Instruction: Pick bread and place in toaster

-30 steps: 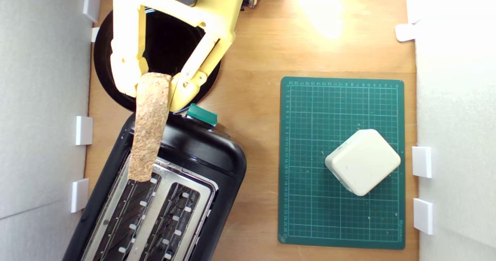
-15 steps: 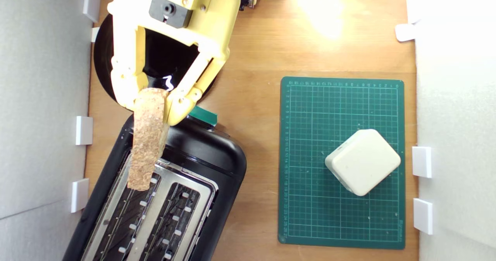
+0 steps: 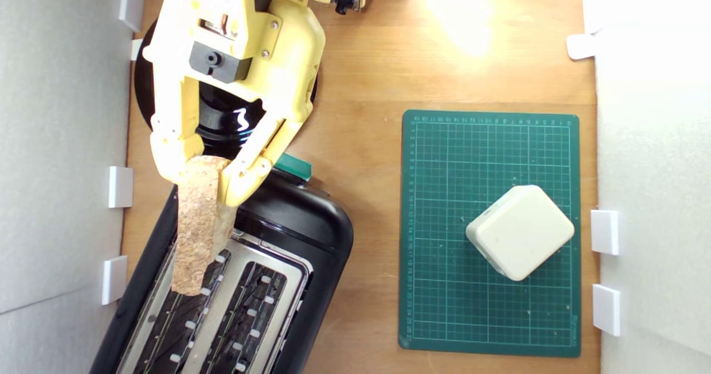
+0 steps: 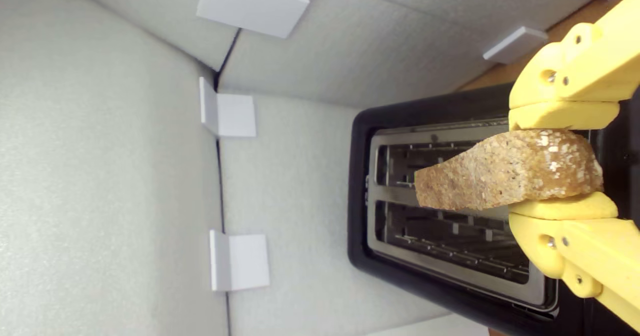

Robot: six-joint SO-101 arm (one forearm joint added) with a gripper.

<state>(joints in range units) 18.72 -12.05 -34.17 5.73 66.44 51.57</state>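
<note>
The bread shows as a thin brown rough slab, edge-on, clamped at one end between my yellow fingers. My gripper is shut on it. The slab hangs over the black toaster, above the slot nearer the exterior view's left, its free end over the silver top plate. The teal lever knob pokes out beside my fingers. In the wrist view the bread lies across the bar between the two slots of the toaster, held by my gripper.
A round glossy black plate lies under my arm at the back. A cream rounded block rests on a green cutting mat at the exterior view's right. White foam walls with white brackets close in on both sides.
My gripper has carried the bread down the exterior view, farther over the toaster's left slot. The slab's free end now reaches deeper along the top plate.
</note>
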